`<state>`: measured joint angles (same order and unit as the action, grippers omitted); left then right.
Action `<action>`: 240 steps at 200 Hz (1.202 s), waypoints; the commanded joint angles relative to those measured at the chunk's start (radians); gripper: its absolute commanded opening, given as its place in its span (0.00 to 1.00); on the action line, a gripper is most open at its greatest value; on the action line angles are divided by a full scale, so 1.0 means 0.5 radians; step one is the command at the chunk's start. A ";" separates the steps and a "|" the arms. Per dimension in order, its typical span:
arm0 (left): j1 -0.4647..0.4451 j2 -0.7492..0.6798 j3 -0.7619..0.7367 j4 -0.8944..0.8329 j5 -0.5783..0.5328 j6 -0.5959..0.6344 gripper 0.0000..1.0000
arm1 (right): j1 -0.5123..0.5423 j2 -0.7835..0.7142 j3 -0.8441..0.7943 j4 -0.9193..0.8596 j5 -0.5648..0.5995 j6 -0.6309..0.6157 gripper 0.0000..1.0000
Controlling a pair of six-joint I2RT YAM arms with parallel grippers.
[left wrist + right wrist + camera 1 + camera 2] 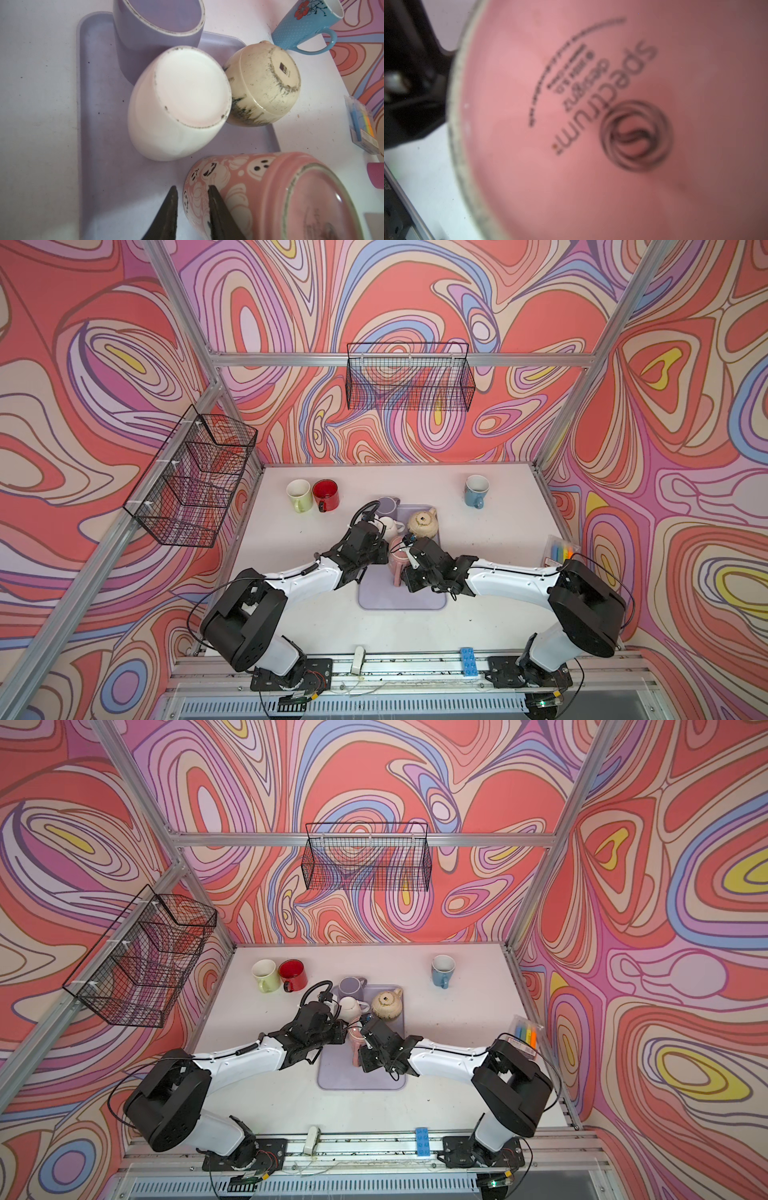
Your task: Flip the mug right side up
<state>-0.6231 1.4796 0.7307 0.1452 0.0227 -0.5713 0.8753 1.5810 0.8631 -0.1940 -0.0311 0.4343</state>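
Pink mug [249,187] upside down on the tray [99,104]: left gripper [192,187] is beside it; right gripper [405,553] jaws hidden, can't tell. Next: swing the mouth upward.

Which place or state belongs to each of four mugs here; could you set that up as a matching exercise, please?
Things:
1. red mug
2. blue mug
3. white mug
4. pink mug

Places or states:
A. upside down on the tray
B. upside down, between the two grippers
C. upright, alone at the far right of the table
D. upright, right beside the green mug

Pairs: 1-D, 2-C, 3-A, 4-B
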 commanded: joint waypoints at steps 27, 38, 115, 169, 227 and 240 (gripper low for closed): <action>-0.005 -0.388 -0.011 -0.339 -0.064 0.134 0.38 | -0.108 -0.270 0.159 -0.397 0.069 -0.169 0.24; -0.011 -0.487 -0.010 -0.446 -0.055 0.155 0.45 | -0.181 -0.334 0.176 -0.463 0.056 -0.209 0.24; -0.373 -0.784 0.057 -1.027 -0.230 -0.007 0.61 | -0.654 -0.599 0.228 -0.594 -0.034 -0.413 0.27; -0.430 -0.541 0.111 -0.969 -0.197 -0.020 0.64 | -0.845 -0.650 0.207 -0.574 -0.139 -0.472 0.27; -0.486 -0.255 0.226 -0.830 -0.163 0.012 0.66 | -0.896 -0.644 0.135 -0.501 -0.196 -0.472 0.27; -0.499 -0.184 0.241 -0.765 -0.159 0.024 0.66 | -0.906 -0.643 0.130 -0.502 -0.202 -0.482 0.27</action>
<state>-0.8593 1.3350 0.8246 -0.2832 -0.0601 -0.5655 0.4370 1.2713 0.9443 -0.4625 -0.1120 0.2092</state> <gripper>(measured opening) 0.657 0.268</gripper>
